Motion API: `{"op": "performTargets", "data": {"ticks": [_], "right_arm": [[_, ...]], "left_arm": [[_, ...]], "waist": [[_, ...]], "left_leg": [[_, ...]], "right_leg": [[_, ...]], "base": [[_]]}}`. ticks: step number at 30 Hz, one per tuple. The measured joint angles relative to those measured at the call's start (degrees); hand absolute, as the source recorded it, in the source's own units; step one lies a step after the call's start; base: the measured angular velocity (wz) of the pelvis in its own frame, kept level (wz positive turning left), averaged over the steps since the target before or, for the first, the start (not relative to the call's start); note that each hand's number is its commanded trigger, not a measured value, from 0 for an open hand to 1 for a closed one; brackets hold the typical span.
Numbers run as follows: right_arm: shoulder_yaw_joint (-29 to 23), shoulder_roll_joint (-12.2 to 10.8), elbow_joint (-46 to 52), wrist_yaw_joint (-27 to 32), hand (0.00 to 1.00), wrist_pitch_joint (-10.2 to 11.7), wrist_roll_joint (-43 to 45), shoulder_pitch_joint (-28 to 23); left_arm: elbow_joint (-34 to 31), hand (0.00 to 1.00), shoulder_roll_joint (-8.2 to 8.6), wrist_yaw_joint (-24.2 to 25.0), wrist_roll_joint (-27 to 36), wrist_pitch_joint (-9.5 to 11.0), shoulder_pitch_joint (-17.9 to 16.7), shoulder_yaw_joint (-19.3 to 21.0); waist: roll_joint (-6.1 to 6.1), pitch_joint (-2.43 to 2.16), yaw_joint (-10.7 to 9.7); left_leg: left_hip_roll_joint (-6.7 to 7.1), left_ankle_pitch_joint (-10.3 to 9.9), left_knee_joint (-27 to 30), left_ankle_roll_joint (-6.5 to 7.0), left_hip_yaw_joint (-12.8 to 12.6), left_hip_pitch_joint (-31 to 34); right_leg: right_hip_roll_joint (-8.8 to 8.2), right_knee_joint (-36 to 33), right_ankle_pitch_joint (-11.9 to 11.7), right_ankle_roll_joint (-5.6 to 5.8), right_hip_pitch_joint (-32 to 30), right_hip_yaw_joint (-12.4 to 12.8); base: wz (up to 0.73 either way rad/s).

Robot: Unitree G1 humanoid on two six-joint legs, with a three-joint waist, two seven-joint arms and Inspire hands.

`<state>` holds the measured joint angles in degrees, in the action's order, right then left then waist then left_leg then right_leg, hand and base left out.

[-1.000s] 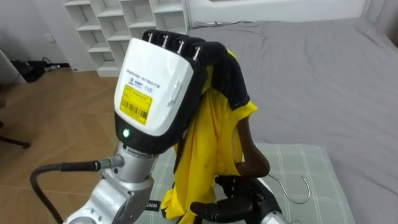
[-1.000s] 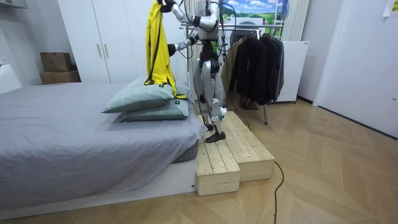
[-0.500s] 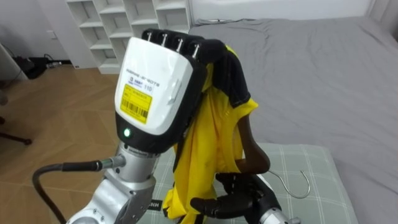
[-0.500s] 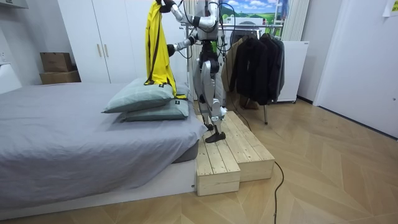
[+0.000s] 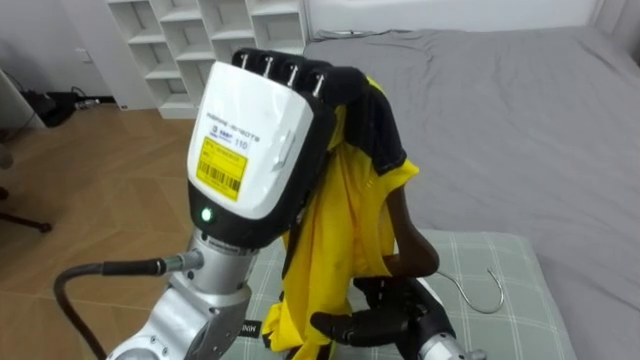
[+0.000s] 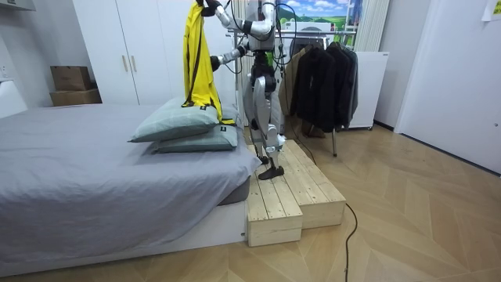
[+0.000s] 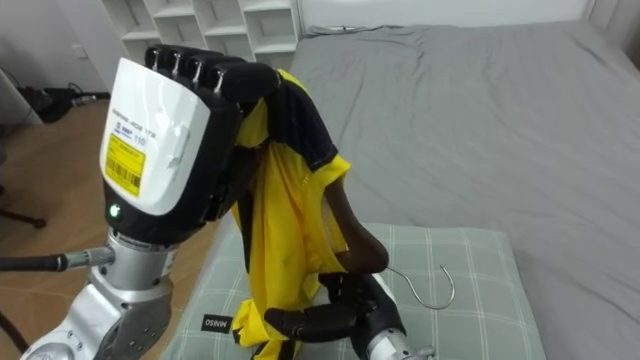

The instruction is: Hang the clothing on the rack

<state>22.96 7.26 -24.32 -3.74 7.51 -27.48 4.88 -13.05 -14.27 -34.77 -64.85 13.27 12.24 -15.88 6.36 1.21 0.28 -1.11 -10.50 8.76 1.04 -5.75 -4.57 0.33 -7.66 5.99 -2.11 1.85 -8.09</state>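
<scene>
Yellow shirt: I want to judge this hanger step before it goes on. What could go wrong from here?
The left hand grips the yellow shirt by its dark collar alone; a slip would likely drop it onto the checked pillow. The right hand is open beside the wooden hanger, which is partly inside the shirt, so one end may catch the fabric. The hanger's metal hook hangs bare beside the cloth and could snag it.

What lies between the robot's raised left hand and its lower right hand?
The yellow shirt, gripped by the left hand, hangs down to the right hand; both eye views show it.
</scene>
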Motion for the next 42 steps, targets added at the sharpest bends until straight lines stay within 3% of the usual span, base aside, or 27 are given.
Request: {"op": "performTargets", "data": {"ticks": [5,11,21,30,31,32,34,42], "right_arm": [[-3.04,0.02,0.05,1.77,0.0,0.05,1.58,0.06],[-6.35,-0.14,0.67,3.52,0.0,0.7,1.99,0.05],[-7.1,-0.15,1.5,5.68,0.0,1.22,1.98,0.05],[-8.91,-0.96,2.76,6.27,0.0,1.22,0.11,0.05],[-8.91,-1.02,2.76,6.29,0.23,1.22,0.0,0.05],[-8.91,-1.08,2.76,6.32,0.77,1.22,-0.19,0.05],[-8.91,-1.17,2.77,6.39,1.0,1.22,-0.34,0.05],[-8.89,-1.21,5.11,7.19,1.0,1.22,-1.31,0.02]], "left_arm": [[0.1,1.0,-1.07,0.0,-0.02,-0.02,0.0,0.06],[0.44,1.0,-1.05,0.05,-0.74,0.05,0.0,0.08],[0.65,1.0,-0.84,0.03,-1.1,0.63,0.01,0.29],[1.56,1.0,-0.78,0.02,-1.09,0.49,0.0,0.81],[1.56,1.0,-0.78,-0.01,-1.09,0.5,0.0,0.81],[1.56,1.0,-0.78,-0.03,-1.09,0.52,0.0,0.81],[1.68,1.0,-0.77,-0.13,-1.09,0.53,0.0,0.81],[1.95,1.0,-0.46,-2.09,-1.08,0.96,0.0,1.56]], "waist": [[-0.03,-0.05,-0.14],[-0.1,-0.1,-0.56],[-0.92,-0.58,-1.69],[-0.93,-0.58,-1.71],[-0.92,-0.58,-1.72],[-0.89,-0.58,-1.74],[-0.8,-0.55,-1.76],[-0.62,-0.5,-1.83]], "left_leg": [[0.39,0.01,-0.01,0.01,0.02,0.04],[0.46,0.01,0.0,0.01,-0.03,-0.16],[0.38,0.01,0.34,0.02,-0.02,-0.19],[0.39,0.01,0.55,0.02,0.01,-0.11],[0.39,0.01,0.57,0.02,0.01,-0.12],[0.38,0.01,0.58,0.02,0.01,-0.11],[0.38,0.01,0.57,0.02,0.0,-0.1],[0.36,0.01,0.57,0.02,-0.02,-0.16]], "right_leg": [[-0.07,0.0,0.05,0.09,-0.01,0.03],[-0.13,-0.03,0.08,0.14,0.0,0.08],[-0.11,-0.2,0.08,0.13,0.11,0.07],[-0.15,-0.35,0.08,0.13,0.25,0.01],[-0.15,-0.35,0.08,0.13,0.25,0.01],[-0.14,-0.36,0.07,0.13,0.25,0.02],[-0.14,-0.36,0.07,0.13,0.25,0.03],[-0.14,-0.28,0.07,0.13,0.24,0.04]], "base": [[0.0],[0.0],[0.0],[0.0],[0.0],[0.0],[0.0],[0.0]]}}
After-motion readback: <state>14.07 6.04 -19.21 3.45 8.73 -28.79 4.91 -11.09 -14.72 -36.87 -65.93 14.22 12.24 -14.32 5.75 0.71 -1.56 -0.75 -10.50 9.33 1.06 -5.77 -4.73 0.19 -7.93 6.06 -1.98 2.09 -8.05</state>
